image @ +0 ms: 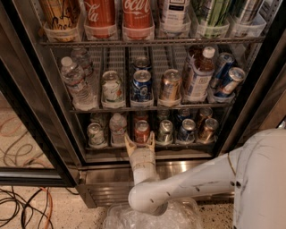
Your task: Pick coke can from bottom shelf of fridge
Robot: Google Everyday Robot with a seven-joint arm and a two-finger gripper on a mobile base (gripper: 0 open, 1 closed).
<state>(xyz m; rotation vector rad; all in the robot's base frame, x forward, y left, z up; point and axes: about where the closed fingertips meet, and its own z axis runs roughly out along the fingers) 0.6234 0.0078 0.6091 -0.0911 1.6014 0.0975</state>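
The fridge (27, 112) stands open with wire racks of drinks. On the bottom shelf (147, 145) a small red coke can (142, 131) with a silver top stands in the front row, third from the left. My gripper (140, 141) reaches up from the white arm (187, 183) to the shelf's front rail, right in front of the can. Its two tan fingers (129, 144) are spread, one at each side of the can's base. They do not close on it.
Silver, blue and copper-brown cans (208, 129) flank the coke can on the same rack. The middle rack holds a water bottle (77, 82) and more cans. Tall red Coca-Cola containers (137, 13) stand on top. Cables (22, 205) lie on the floor at left.
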